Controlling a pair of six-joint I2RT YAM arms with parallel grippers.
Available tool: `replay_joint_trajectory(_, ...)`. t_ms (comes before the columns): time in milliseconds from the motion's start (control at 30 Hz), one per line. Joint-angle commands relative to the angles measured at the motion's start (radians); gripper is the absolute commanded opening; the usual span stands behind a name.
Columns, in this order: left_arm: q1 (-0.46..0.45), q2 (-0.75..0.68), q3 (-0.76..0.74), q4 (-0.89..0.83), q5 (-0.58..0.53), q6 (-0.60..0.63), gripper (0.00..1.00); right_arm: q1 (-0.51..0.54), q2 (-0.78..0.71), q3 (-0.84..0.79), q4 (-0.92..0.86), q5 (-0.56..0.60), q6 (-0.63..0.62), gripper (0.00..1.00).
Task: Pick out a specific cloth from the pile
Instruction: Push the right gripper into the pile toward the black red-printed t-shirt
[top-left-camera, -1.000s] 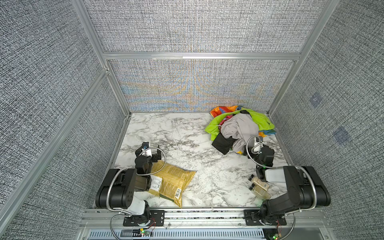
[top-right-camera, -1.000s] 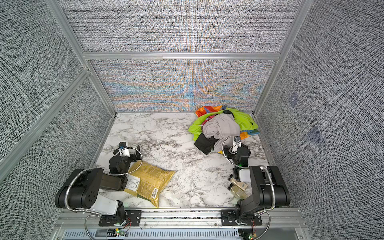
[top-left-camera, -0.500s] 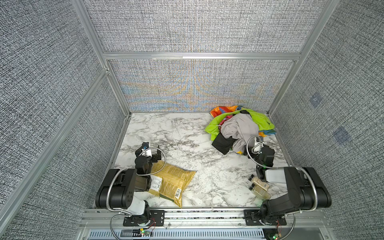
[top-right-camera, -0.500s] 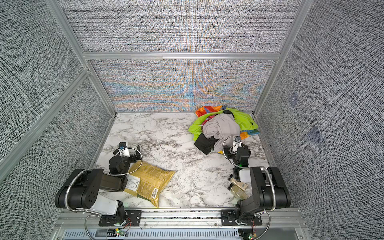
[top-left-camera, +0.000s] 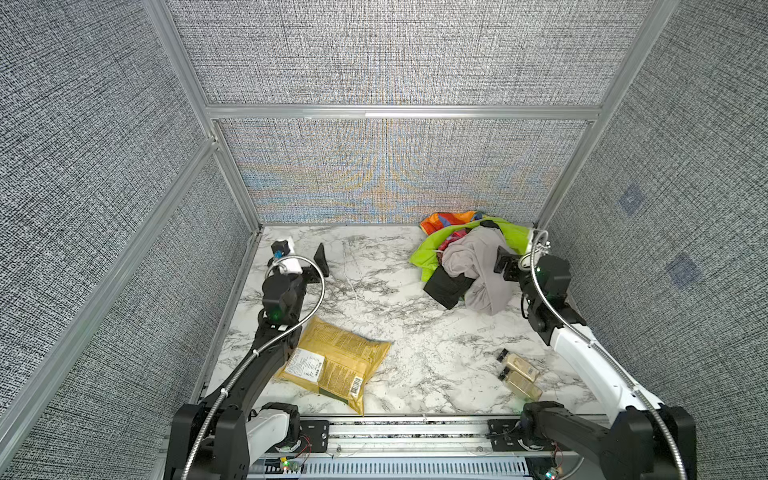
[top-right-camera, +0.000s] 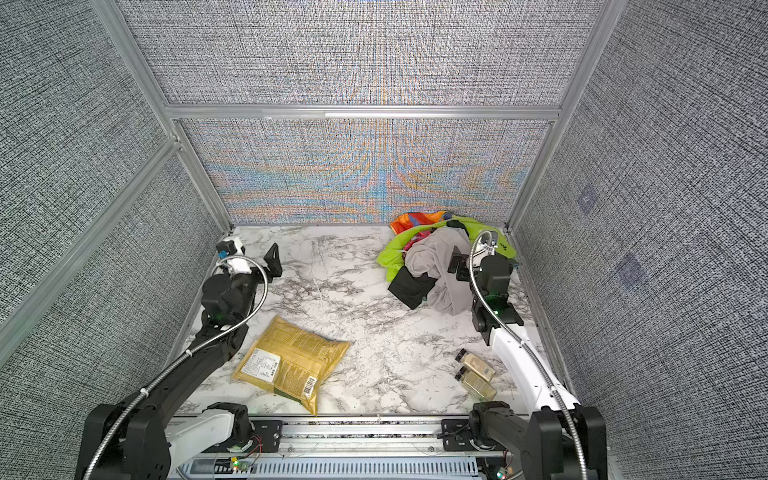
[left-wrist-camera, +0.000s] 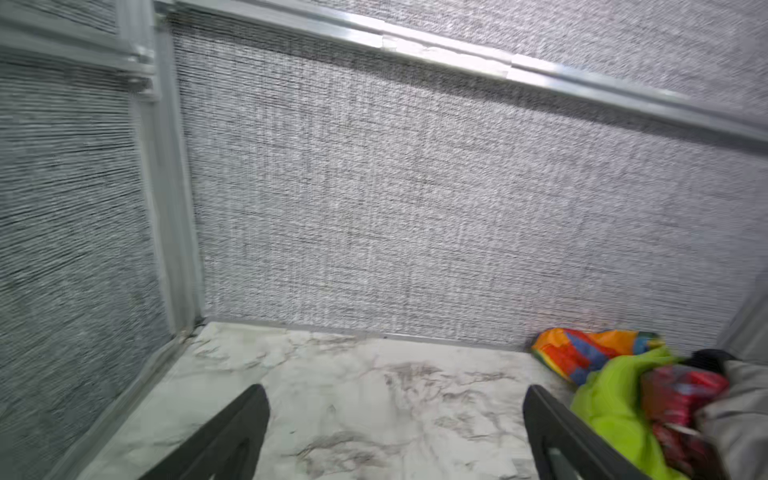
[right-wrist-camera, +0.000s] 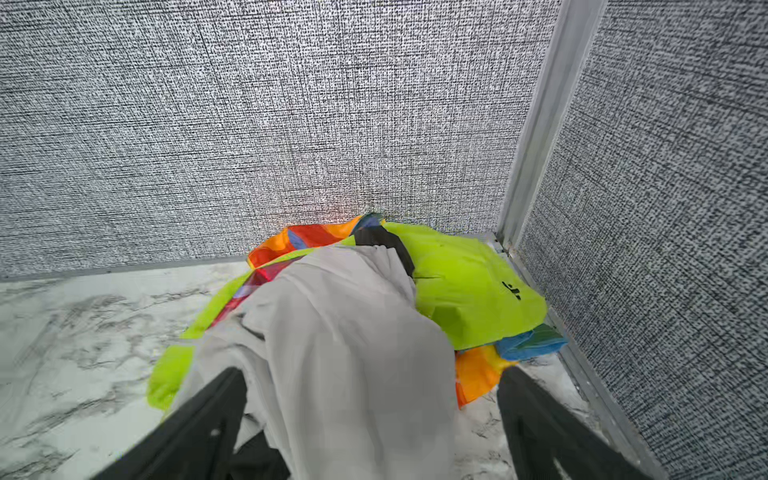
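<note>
The marble tabletop (top-left-camera: 374, 299) and its load

A pile (top-left-camera: 473, 257) of clothes is heaped in the far right corner, and a black cloth (top-left-camera: 446, 286) is spread at the pile's near edge. A yellow pouch (top-left-camera: 336, 365) is laid well front-left of the pile. Two small bottles (top-left-camera: 519, 374) are laid side by side well in front of it.

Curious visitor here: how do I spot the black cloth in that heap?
The pile lies in the far right corner of the marble table. At its near edge, the black cloth pokes from under the grey garment; its neighbours are grey, lime green and orange.
</note>
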Motion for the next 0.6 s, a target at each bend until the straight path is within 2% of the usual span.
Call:
replay_joint_trajectory(0, -0.029, 0.063, 0.176, -0.259, 0.162, -0.1, 0.99, 0.051, 0.044, 0.076, -0.194, 0.011, 0.046, 0.99)
replay_joint_trajectory(100, -0.052, 0.168, 0.344, -0.388, 0.346, -0.086, 0.99, 0.105, 0.122, 0.173, -0.26, -0.055, 0.037, 0.99)
replay_joint_trajectory(233, -0.075, 0.28, 0.479, -0.424, 0.56, -0.028, 0.98, 0.174, 0.217, 0.228, -0.278, -0.082, 0.027, 0.99)
replay_joint_trajectory(300, -0.088, 0.321, 0.515, -0.447, 0.62, 0.022, 0.98, 0.201, 0.263, 0.264, -0.297, -0.076, 0.016, 0.99)
replay_joint_trajectory(400, -0.09, 0.338, 0.471, -0.386, 0.689, 0.019, 0.99, 0.256, 0.327, 0.335, -0.361, -0.048, -0.034, 0.99)
replay_joint_trajectory(567, -0.093, 0.292, 0.434, -0.393, 0.694, -0.001, 0.99, 0.283, 0.436, 0.443, -0.454, -0.023, -0.06, 0.99)
